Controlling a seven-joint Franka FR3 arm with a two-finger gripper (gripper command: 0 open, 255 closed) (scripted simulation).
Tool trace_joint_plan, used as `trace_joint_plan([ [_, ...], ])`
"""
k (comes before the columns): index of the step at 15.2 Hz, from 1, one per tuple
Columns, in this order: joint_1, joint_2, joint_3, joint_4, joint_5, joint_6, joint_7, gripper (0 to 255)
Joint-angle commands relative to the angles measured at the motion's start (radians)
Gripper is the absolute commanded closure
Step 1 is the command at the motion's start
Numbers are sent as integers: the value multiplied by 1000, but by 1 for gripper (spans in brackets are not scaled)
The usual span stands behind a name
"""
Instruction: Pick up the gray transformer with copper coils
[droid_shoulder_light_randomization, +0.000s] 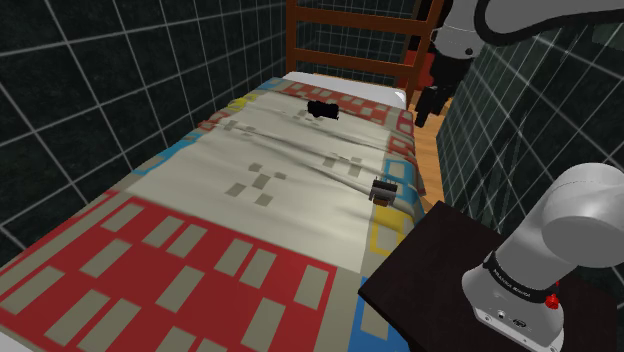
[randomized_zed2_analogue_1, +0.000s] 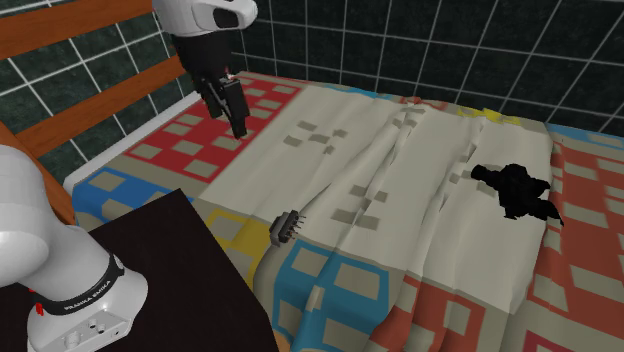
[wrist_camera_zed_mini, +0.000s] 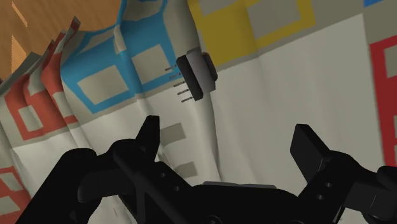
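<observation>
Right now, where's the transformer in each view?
Shoulder view: transformer right of centre, at the bedspread's edge.
Second exterior view: transformer left of centre, low.
Wrist view: transformer ahead of the open end effector, untouched.
Shared landmark: yellow square outline printed beside it.

Transformer (droid_shoulder_light_randomization: 383, 189): coils too small to make out in shoulder view. Black object (randomized_zed2_analogue_1: 517, 190) on bedspread (randomized_zed2_analogue_1: 420, 180): kind cannot be told. Wooden headboard (droid_shoulder_light_randomization: 292, 35): cut off by top edge.

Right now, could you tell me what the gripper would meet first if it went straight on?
Most likely the bedspread: the open gripper aims at its pale cloth, with the transformer lying a little off that line, though depth is unclear.
</observation>
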Motion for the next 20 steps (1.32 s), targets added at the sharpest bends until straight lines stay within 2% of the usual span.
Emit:
trace_joint_plan([
  [1,0,21,-22,-44,-2,61,-22,0],
  [7,-4,142,-105,-149,-10,266,-105,0],
  [13,10,335,-193,-205,11,489,-209,0],
  [17,40,500,-253,-211,75,638,-311,0],
  [20,74,642,-290,-198,179,741,-425,0],
])
